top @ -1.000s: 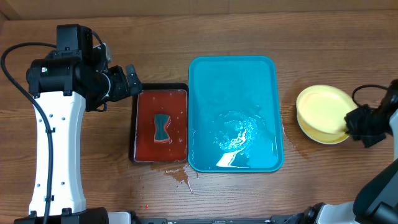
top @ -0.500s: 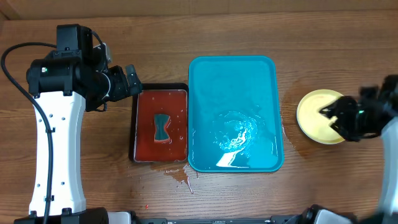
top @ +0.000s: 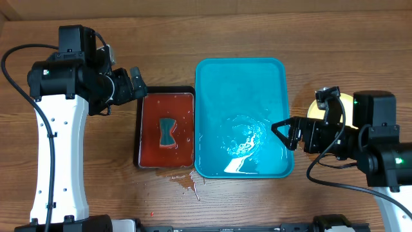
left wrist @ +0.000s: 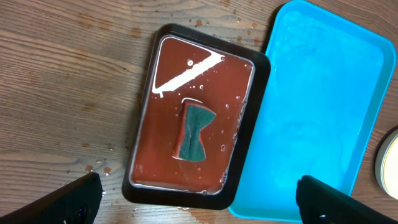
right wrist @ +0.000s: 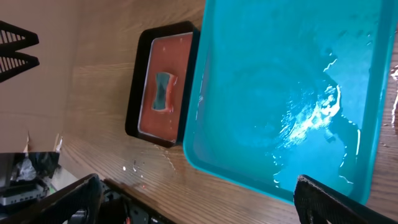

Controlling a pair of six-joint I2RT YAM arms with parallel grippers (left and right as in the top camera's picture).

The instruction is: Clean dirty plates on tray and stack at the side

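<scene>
Though mostly behind right gripper [top: 283, 132], plates [left wrist: 390, 165] beside tray [top: 241, 84].

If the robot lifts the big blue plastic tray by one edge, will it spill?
Probably. The bright turquoise rectangular plastic tray holds a shiny puddle of water, which would likely run to the low side and slosh over the shallow rim. Wet plastic is probably slippery, so a grip might slide.

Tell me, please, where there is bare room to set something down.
Bare wood lies beyond the far rims of the black tray and turquoise tray, and in front of the turquoise tray. Crowded: its right side, with the plates and right hand.
</scene>
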